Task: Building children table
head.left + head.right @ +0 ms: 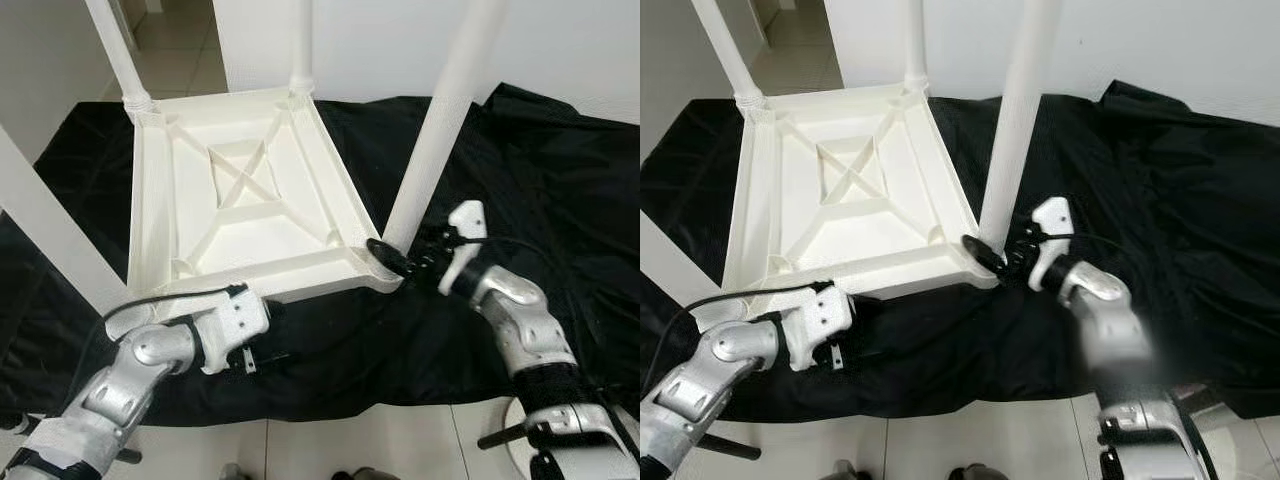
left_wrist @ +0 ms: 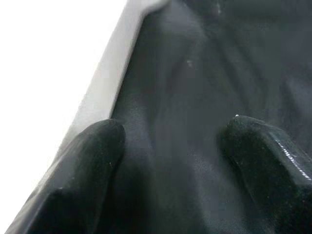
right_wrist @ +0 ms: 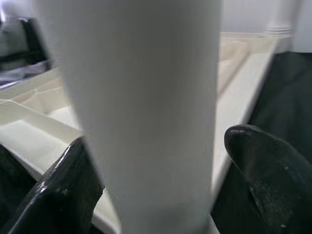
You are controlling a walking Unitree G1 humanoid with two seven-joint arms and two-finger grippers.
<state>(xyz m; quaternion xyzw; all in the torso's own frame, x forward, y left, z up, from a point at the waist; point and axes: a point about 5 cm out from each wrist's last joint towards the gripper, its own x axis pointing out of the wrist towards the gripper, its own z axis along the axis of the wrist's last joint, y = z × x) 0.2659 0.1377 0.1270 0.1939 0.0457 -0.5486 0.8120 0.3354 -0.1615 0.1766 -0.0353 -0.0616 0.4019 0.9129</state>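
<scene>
**Leg Seating at the Near Right Corner — Risk Assessment**

Nearest the head camera are the two silver forearms. Left tool [image 1: 268, 335] rests low on the black cloth [image 1: 560, 180] just beside the near rim of the white table top [image 1: 150, 200]; its wrist view shows the fingers [image 2: 90, 161] apart with only cloth between them, the white rim alongside one finger. Right tool [image 1: 400, 262] is at the base of the near right leg [image 1: 435, 140], its fingers [image 3: 265, 175] apart on either side of the leg. Whether they actually press on it cannot be told.

**Failure modes (judged)**
- Leg tilt: the leg leans slightly rather than standing square. If it is not fully seated in its socket, a sideways push at the base could lever it out or jam it askew.
- Sliding: the top lies on loose, wrinkled cloth — force from the right tool could shift the whole piece, as the left tool is bracing nothing.
- Snagging: cloth folds near the corner could catch a finger.

**Condition of the workpiece**
The table top lies upside down on the cloth, its cross-ribbed underside facing up. It is white moulded plastic, smooth and likely light. Two far legs [image 1: 115, 50] stand at the far corners; another white leg [image 1: 40, 230] crosses at the left edge.
</scene>
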